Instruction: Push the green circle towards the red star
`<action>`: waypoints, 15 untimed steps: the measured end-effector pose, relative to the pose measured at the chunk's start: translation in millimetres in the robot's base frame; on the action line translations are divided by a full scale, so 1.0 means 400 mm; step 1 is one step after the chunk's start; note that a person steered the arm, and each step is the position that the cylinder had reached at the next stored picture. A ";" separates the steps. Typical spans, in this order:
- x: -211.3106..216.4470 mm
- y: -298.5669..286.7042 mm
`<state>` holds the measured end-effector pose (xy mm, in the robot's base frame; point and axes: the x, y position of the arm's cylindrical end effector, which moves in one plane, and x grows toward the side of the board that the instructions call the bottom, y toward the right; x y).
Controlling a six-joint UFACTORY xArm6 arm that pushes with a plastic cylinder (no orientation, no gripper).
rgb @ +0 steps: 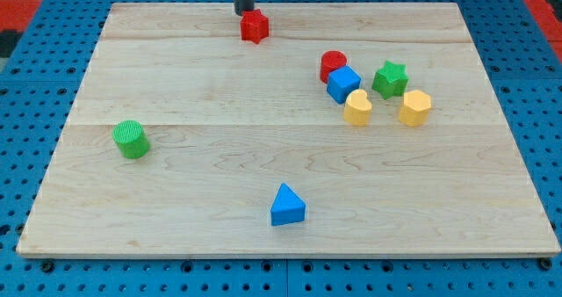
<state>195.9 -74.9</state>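
Green circle (131,140) sits upright, flat face up, round with no long axis, well down-left of my tip (243,13) on your desk (263,95). My tip, a bare rod without claw jaws, nearly touches the red star (254,26).

Only body part in view is my rod: straight, plain cylinder, dark grey to near-black with a dull matte finish, uniform width along what shows, upper part cut off by the view's top edge, my tip (243,13) blunt and flat-ended, no cables, screws or markings discernible.
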 end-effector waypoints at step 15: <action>0.324 -0.097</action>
<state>325.4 -113.5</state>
